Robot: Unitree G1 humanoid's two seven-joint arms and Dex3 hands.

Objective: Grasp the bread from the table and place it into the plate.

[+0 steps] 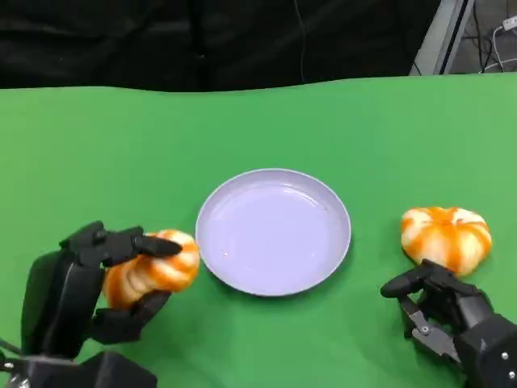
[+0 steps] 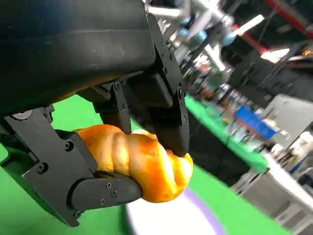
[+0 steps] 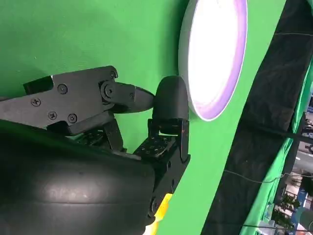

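My left hand [image 1: 97, 283] grips an orange-and-white twisted bread roll [image 1: 153, 268] just left of the pale lilac plate [image 1: 275, 232]. In the left wrist view the roll [image 2: 142, 164] sits between my black fingers [image 2: 168, 115], with the plate's rim [image 2: 205, 215] close beyond it. A second, pumpkin-shaped bread [image 1: 446, 236] lies on the green table right of the plate. My right hand [image 1: 448, 315] rests just in front of that bread, holding nothing, fingers closed. In the right wrist view my right hand [image 3: 132, 122] shows against the cloth with the plate [image 3: 215, 54] beyond.
The green tablecloth [image 1: 266, 129] runs back to a dark curtain [image 1: 202, 40]. Open cloth lies behind and in front of the plate. A cluttered, blurred room [image 2: 254, 98] shows in the left wrist view.
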